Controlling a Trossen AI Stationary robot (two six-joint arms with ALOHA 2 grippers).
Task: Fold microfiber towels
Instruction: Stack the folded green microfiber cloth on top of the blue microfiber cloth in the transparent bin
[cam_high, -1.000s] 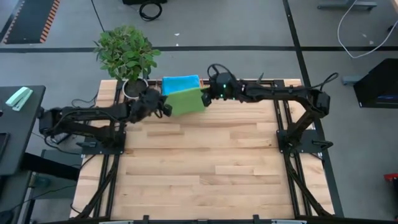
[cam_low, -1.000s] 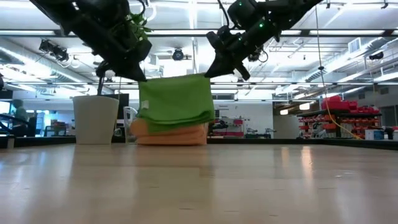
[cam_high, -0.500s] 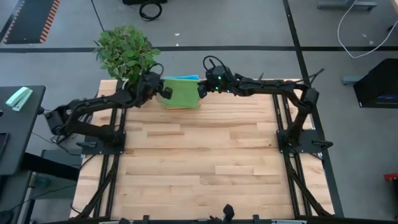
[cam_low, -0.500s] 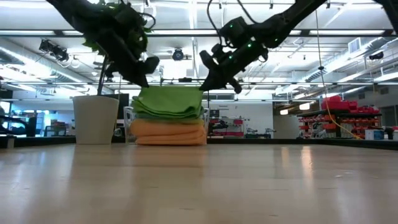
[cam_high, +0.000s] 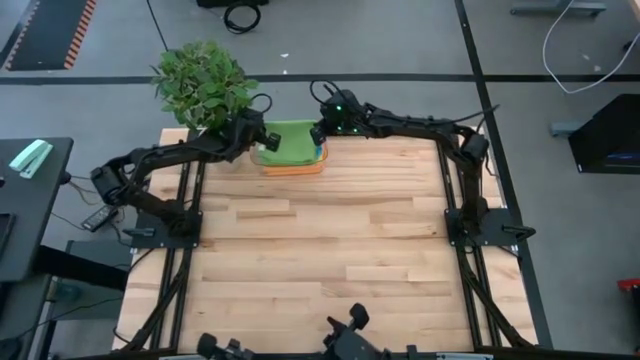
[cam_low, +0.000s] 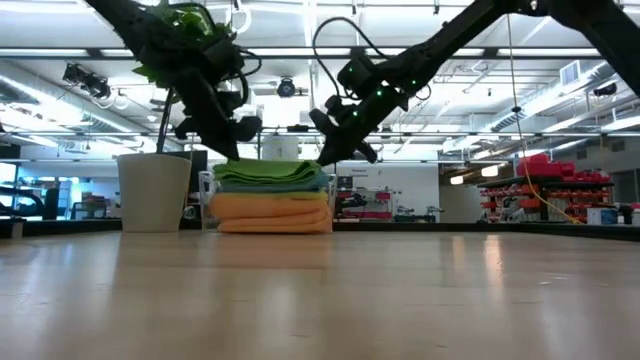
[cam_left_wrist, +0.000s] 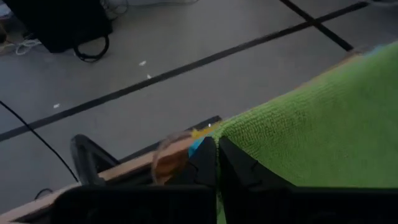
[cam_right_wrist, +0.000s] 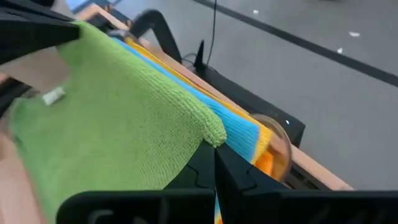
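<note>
The wooden table (cam_high: 320, 240) sat in a big open workshop with a grey floor and bright ceiling strip lights, and a potted plant (cam_high: 203, 82) stood at its far left corner.

The left pincer (cam_high: 262, 140) was up at the far edge of the table, fingers pressed together on the left edge of the green towel (cam_high: 291, 140). In its own wrist camera the two dark fingers (cam_left_wrist: 208, 163) were clamped tight on the green cloth's corner. The right pincer (cam_high: 319, 133) was doing the same thing on the opposite side, pinching the towel's right corner, with the fabric bunched right between its fingers (cam_right_wrist: 208, 163).

The green towel was lying folded on top of the stack of microfiber towels (cam_low: 272, 200), which sat near the far edge just beside the white plant pot (cam_low: 153, 192). From table height the green one was topmost, a thin blue layer showed under it, then the thick orange ones (cam_low: 272, 213) at the bottom. The right wrist camera also caught a bit of yellow between the blue and orange.
</note>
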